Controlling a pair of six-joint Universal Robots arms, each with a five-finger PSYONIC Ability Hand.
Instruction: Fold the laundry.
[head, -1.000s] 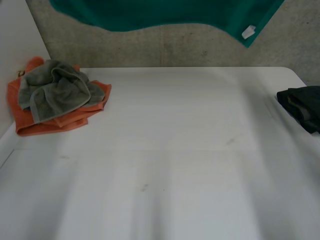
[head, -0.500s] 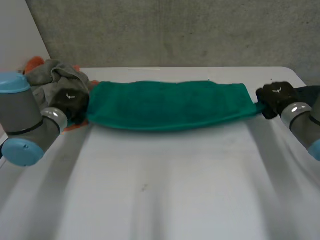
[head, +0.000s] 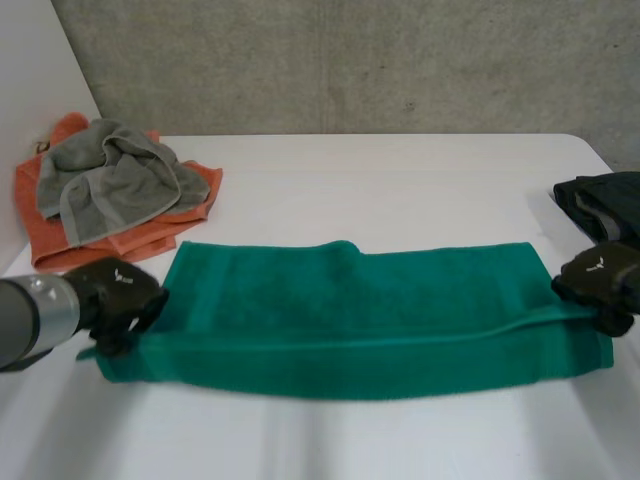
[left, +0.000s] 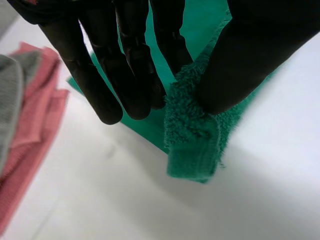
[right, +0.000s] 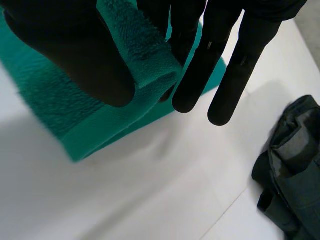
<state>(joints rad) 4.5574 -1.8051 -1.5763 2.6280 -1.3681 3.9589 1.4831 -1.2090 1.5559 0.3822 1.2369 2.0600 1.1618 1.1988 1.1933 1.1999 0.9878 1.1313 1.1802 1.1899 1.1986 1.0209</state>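
The green towel (head: 350, 320) lies spread lengthwise across the near half of the table (head: 400, 180), its ends close to the left and right edges. The left hand (head: 115, 300) pinches its left corner between thumb and fingers, and the right hand (head: 598, 285) pinches the right end likewise. Bare tabletop lies behind the towel (a grey towel (head: 110, 185) on an orange towel (head: 60, 250) at the far-left corner, a dark cloth (head: 605, 205) at the right edge).

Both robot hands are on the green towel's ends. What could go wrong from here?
1. The left robot hand pinches only a small bit of the green towel at its corner, between thumb and fingers; a pull may slip it free.
2. The towel's upper layer stops short of the lower layer's near edge, so letting go now would likely leave an uneven fold.
3. The right robot hand is close to the dark cloth; a sideways move might drag it.
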